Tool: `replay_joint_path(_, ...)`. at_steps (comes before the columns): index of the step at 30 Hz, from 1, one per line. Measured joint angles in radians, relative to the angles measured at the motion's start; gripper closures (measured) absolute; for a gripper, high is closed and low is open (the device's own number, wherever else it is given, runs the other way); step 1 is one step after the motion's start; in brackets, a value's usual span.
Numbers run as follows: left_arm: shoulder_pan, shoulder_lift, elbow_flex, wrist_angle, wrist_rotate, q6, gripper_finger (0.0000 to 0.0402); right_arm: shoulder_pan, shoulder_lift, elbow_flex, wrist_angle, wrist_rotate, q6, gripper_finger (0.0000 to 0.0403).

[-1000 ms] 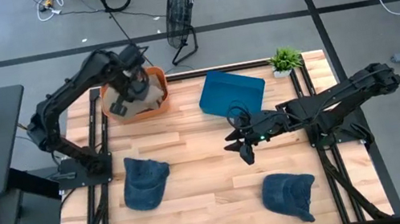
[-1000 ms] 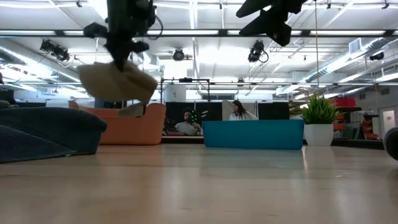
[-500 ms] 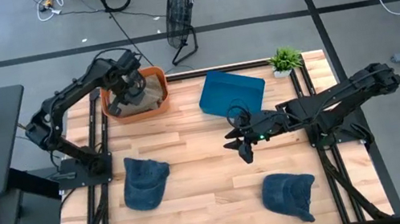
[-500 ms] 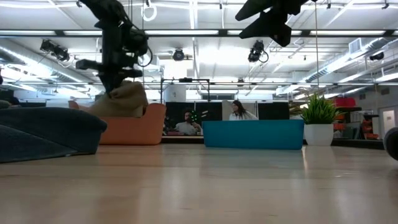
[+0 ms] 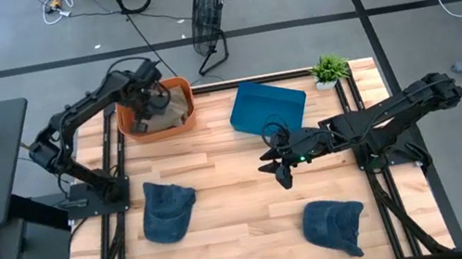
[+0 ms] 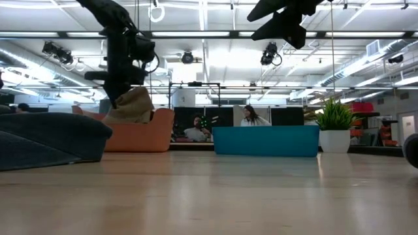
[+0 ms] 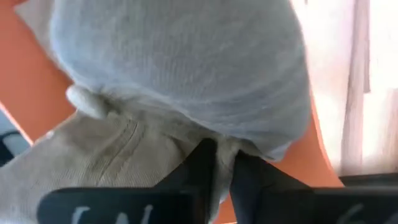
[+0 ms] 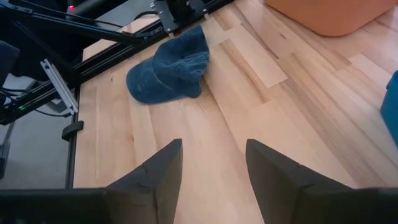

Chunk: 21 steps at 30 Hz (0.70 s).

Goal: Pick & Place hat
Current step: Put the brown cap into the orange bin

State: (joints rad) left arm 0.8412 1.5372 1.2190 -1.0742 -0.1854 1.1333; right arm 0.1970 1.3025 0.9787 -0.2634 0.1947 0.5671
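A beige cap (image 5: 165,114) lies in the orange bin (image 5: 179,89) at the table's far left; its crown (image 6: 132,104) rises above the bin's rim (image 6: 153,124). My left gripper (image 5: 141,107) is over the bin, shut on this cap (image 7: 186,81). A blue denim cap (image 5: 167,210) lies flat on the table's near left (image 8: 169,65), another blue cap (image 5: 334,225) at the near right. My right gripper (image 5: 279,170) hovers open above the table's middle (image 8: 210,168), touching nothing. My left gripper pinches the beige cap between its two fingers (image 7: 202,168) at a fold of fabric (image 7: 225,144) by the crown's lower edge. It comes from above, pointing down into the bin. The cap rests in the orange bin, its crown bulging past the fingers.
A blue tray (image 5: 267,107) sits at the far middle, a small potted plant (image 5: 329,68) at the far right corner. A fan (image 5: 208,20) stands on the floor beyond the table. People sit in the room behind (image 6: 248,116). Bare wood lies between the caps.
My left gripper has carried the beige cap toward the far edge and down, from hanging above the bin's near side into the orange bin, where the cap now rests. The right arm has kept still.
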Motion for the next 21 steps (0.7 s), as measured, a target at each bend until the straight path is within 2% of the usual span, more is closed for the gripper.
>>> replay_joint_path(14,-0.034,-0.019,0.008,-0.006,-0.1,-0.182,0.0225,0.0,0.0,0.0,0.0,0.0,0.0,0.0223)
replay_joint_path(21,-0.087,-0.08,0.13,-0.032,-0.083,-0.276,0.0212,0.0,0.0,0.0,0.0,-0.002,0.0,0.0223)
